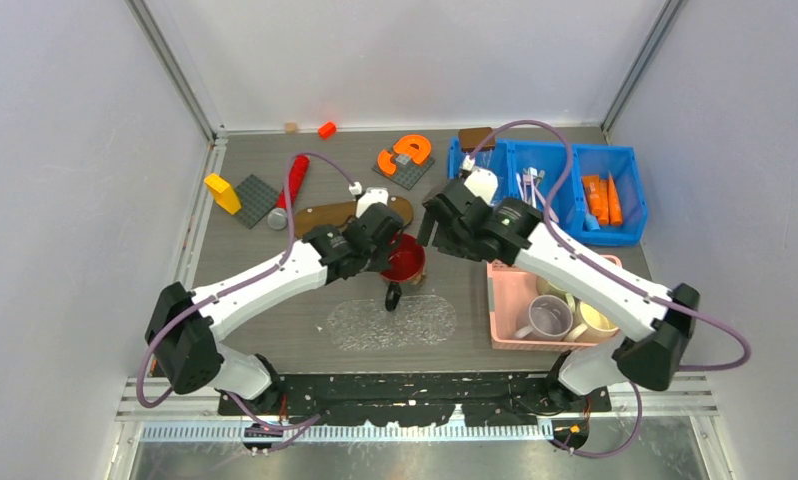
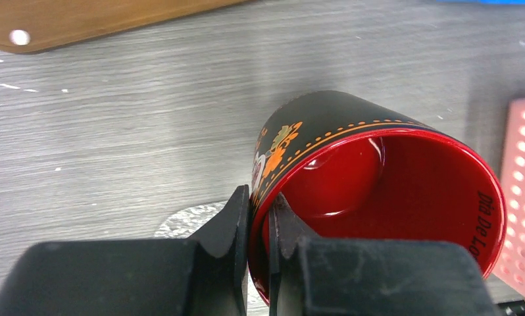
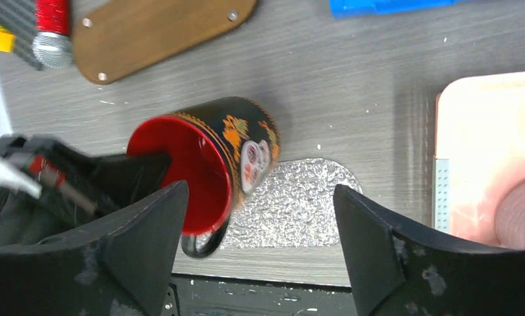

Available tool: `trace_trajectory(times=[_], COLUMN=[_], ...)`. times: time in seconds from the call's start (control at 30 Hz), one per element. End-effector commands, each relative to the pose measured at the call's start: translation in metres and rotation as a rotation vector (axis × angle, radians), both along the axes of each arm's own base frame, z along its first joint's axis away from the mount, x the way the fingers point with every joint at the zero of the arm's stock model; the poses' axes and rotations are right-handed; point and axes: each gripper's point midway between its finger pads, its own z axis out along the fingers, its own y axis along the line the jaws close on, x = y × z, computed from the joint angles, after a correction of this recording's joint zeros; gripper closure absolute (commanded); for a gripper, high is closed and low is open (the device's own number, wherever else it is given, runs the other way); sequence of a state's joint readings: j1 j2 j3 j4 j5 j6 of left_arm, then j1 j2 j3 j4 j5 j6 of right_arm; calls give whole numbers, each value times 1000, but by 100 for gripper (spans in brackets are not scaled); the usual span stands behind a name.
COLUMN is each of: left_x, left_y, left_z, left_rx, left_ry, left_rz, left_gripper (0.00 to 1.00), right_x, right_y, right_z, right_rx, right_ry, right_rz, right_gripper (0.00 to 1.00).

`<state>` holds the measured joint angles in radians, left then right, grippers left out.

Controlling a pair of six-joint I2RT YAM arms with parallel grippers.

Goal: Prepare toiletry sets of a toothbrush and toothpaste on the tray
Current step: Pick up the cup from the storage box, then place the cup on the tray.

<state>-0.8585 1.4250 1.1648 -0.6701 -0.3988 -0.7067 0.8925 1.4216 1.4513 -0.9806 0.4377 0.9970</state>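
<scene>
My left gripper [image 2: 260, 201] is shut on the rim of a black mug with a red inside [image 2: 378, 171], one finger outside the wall and one inside. From above, the mug [image 1: 406, 262] hangs tilted over the far edge of the silvery tray [image 1: 390, 322], held by the left gripper [image 1: 387, 246]. My right gripper [image 3: 260, 197] stands open just above and right of the mug [image 3: 207, 151], nothing between its fingers. White toothbrushes [image 1: 528, 185] lie in the middle blue bin, orange toothpaste tubes [image 1: 602, 198] in the right bin.
A pink basket [image 1: 499, 300] with pale mugs stands right of the tray. A brown wooden board [image 1: 325, 213] lies behind the mug. Orange blocks, a yellow block, a red-handled tool and grey plates sit at the back left.
</scene>
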Motion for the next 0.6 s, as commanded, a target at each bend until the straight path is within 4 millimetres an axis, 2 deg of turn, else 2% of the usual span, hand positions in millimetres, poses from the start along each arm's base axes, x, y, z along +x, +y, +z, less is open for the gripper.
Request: trace_trajectory(times=[0.0, 0.03, 0.1, 0.27, 0.4, 0.57], left_x=[35, 40, 49, 77, 107, 140], left_y=[11, 18, 32, 73, 112, 150], left_z=[59, 62, 68, 83, 94, 86], left_rx=[-114, -110, -106, -105, -121, -173], left_ry=[-118, -122, -127, -145, -155, -116], left_rz=[58, 72, 97, 189, 288, 373], left_gripper=[100, 100, 100, 100, 100, 100], right_x=[9, 8, 6, 0, -4, -11], right_y=[-11, -17, -28, -65, -94, -114], right_z=[44, 48, 53, 62, 62, 67], right_rx=[96, 105, 100, 40, -4, 7], right_ry=[-186, -216, -260, -354, -420, -472], right_rz=[-12, -19, -26, -70, -125, -163], right_gripper=[8, 3, 1, 0, 0, 0])
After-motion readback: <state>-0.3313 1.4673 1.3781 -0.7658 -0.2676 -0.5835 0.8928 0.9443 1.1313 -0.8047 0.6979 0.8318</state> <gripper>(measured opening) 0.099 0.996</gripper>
